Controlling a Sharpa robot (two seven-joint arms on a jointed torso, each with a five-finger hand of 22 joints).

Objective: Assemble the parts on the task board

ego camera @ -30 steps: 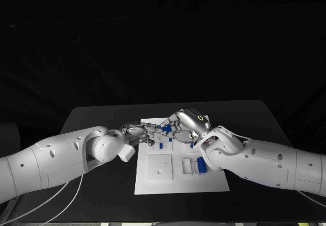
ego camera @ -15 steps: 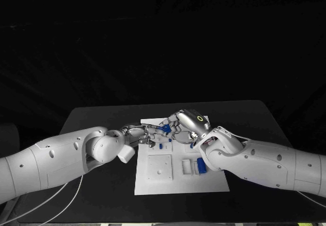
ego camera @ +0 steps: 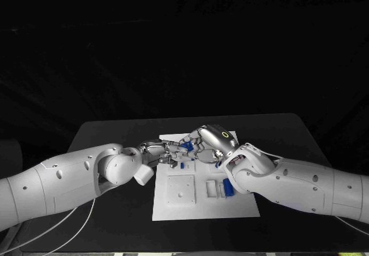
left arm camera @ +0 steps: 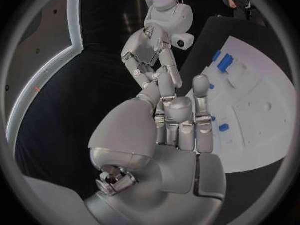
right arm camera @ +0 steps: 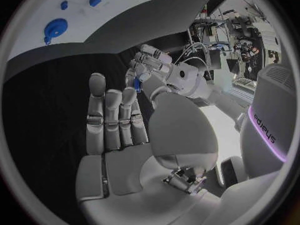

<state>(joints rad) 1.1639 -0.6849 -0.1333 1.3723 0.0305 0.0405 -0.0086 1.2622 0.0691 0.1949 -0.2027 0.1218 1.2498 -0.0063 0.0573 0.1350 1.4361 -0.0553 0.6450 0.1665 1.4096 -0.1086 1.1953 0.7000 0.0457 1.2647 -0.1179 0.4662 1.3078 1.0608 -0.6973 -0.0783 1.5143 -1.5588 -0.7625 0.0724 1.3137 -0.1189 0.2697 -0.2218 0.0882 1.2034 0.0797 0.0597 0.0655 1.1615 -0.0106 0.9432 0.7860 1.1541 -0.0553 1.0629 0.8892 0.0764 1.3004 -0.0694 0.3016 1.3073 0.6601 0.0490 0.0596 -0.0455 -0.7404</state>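
1. Since a second ago, little has shifted: both hands stay close together over the far end of the white board, and the small blue part between them sits almost where it was.
2. Coming in from the left, the left hand reaches toward the board's far left corner, its fingers extended side by side; whether they pinch the part I cannot tell.
3. That blue part is a small block between the two sets of fingertips, raised above the board's far end. In the right wrist view it shows as a blue sliver at the tips of the right hand's fingers.
4. On the board itself I count four more blue pieces: two small ones near the middle, another just under the right hand, and a longer one lying in a slot toward the right edge.
5. To the right, the right hand arches over the board's far end, fingers curled down toward the blue part, apparently holding it.
6. One black surface carries the board.
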